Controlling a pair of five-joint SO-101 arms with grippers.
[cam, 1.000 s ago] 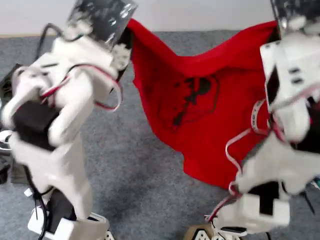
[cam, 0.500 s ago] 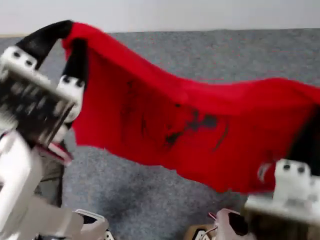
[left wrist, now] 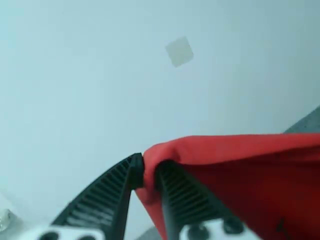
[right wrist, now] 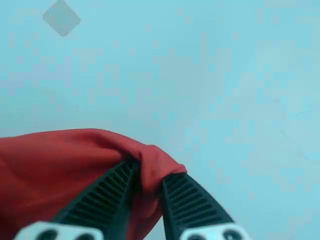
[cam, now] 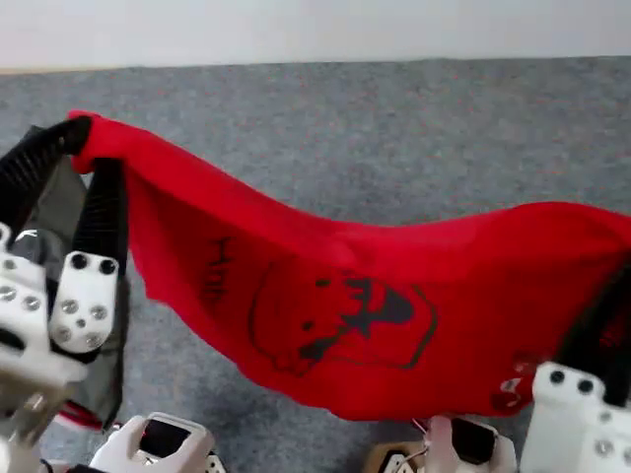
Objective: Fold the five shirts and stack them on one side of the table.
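Note:
A red shirt (cam: 345,296) with a black skull print hangs stretched in the air between the two arms, sagging in the middle above the grey table (cam: 394,128). My left gripper (cam: 87,148) is shut on the shirt's left corner, its black fingers (left wrist: 170,195) pinching the red cloth (left wrist: 240,170). At the right edge, my right gripper (right wrist: 150,172) is shut on the other corner of the shirt (right wrist: 60,170), with cloth bunched between its fingers (right wrist: 112,192). Both wrist views face a pale wall.
A dark folded garment (cam: 59,217) lies on the table at the left, behind the left arm. The arm bases (cam: 158,448) stand at the near edge. The grey table stretches bare toward the far wall (cam: 315,30).
Both arms have swung up and toward the near side, lifting the red shirt a little higher and stretching it out wide; the skull print now faces the high camera.

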